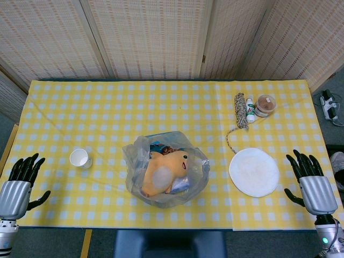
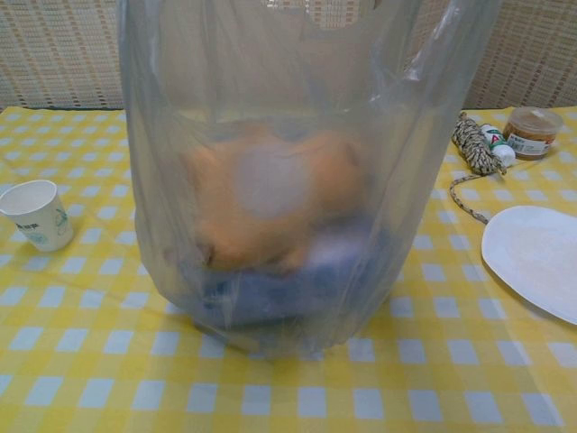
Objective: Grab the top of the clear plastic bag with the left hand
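A clear plastic bag [image 1: 164, 167] stands upright near the table's front edge, its top open, with an orange plush toy and blue items inside. In the chest view the clear plastic bag [image 2: 297, 171] fills the middle and its top runs past the frame's upper edge. My left hand [image 1: 21, 185] hovers at the front left corner, fingers spread, holding nothing, well left of the bag. At the front right, my right hand [image 1: 312, 185] also has its fingers apart and is empty. Neither hand shows in the chest view.
A paper cup [image 1: 80, 158] stands between my left hand and the bag. Right of the bag lies a white plate [image 1: 253, 171]. Behind it are a coil of rope [image 1: 239, 110], a small bottle [image 1: 250, 109] and a brown jar [image 1: 265, 105]. Yellow checked tablecloth [image 1: 107, 118].
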You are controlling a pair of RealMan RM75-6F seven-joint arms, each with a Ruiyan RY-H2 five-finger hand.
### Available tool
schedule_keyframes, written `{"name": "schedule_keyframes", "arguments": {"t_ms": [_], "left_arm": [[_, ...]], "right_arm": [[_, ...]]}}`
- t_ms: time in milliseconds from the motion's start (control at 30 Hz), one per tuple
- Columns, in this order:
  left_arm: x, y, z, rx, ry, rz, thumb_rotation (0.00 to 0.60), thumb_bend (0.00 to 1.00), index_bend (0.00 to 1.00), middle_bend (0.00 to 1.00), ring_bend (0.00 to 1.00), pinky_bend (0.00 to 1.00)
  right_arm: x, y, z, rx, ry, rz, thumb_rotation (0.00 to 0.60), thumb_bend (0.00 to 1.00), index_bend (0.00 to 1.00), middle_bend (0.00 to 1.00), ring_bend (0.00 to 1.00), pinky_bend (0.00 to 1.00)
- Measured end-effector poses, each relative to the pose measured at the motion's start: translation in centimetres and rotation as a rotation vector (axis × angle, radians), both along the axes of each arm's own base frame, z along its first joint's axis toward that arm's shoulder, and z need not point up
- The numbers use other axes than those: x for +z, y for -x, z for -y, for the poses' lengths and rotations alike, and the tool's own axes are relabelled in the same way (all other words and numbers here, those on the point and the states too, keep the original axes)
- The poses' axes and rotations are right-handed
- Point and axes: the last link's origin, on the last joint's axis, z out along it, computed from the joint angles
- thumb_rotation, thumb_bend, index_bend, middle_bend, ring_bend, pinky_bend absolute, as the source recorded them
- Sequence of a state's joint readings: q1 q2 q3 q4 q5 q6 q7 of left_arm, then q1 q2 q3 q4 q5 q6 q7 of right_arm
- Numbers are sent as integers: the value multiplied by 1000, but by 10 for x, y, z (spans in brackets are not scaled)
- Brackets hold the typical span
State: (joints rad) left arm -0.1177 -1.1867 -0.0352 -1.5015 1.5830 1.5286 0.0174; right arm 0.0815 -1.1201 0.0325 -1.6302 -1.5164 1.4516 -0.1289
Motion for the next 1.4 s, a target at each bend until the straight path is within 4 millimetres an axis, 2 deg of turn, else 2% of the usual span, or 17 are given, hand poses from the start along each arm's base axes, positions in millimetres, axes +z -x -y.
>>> {"name": "schedule_keyframes", "arguments": {"t_ms": [300,533,700,933,1133,1400], "left_arm": [[-4,-4,-2,-25,55,69,600,258,30,3,0,2],[-7,-18,2,-110,222,333,600,202,33,31,0,9],[-5,-35,8,-218,389,560,600,178,41,31,0,0],[-3,-71,16,-397,575,690,600,135,63,31,0,0],[-1,-93,9,-438,643,771,600,71,87,40,0,0],[1,-116,-16,-444,700,791,600,61,83,40,0,0]], "right_arm": [[3,0,-2,9,2,12,600,266,0,0,0,0],[0,-5,-10,38,-25,24,600,266,0,0,0,0],[-3,-8,-14,57,-49,31,600,266,0,0,0,0],[-6,-14,-22,96,-96,49,600,266,0,0,0,0],[-2,-15,-29,114,-113,67,600,266,0,0,0,0],[1,-16,-32,118,-111,72,600,266,0,0,0,0]]}}
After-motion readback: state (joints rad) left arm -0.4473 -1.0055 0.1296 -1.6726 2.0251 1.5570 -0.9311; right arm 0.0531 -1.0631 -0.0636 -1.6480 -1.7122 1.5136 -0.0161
